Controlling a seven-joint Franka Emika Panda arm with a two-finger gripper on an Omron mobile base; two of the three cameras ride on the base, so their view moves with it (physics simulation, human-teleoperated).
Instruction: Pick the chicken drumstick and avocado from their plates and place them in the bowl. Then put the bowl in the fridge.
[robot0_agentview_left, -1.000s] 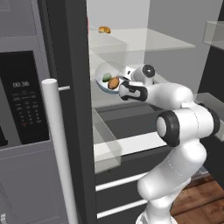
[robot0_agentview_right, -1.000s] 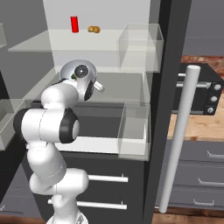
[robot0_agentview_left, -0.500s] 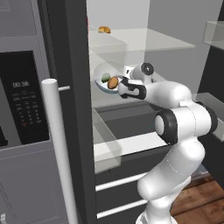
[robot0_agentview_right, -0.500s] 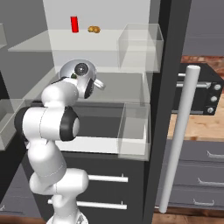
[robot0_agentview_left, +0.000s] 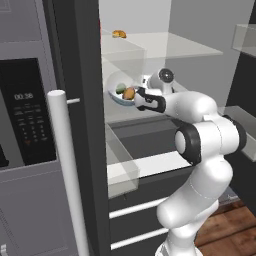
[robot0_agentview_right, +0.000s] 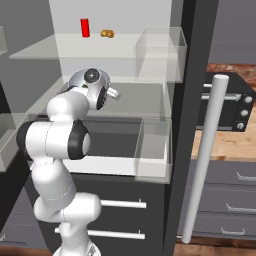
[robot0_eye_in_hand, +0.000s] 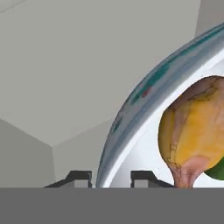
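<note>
The glossy pale blue-white bowl (robot0_agentview_left: 119, 94) sits at the glass fridge shelf's (robot0_agentview_left: 165, 46) left edge, holding the orange chicken drumstick (robot0_eye_in_hand: 194, 135) and dark green avocado (robot0_agentview_left: 120, 89). The two-finger gripper (robot0_eye_in_hand: 111, 177) straddles the rim, jaws narrowly parted.

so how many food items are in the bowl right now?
2. The chicken drumstick lies in the bowl on the side nearer the gripper, and the avocado sits just behind it. Anything smaller beneath them would be hidden.

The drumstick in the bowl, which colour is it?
Orange-yellow drumstick, clearest in the hand view.
</note>
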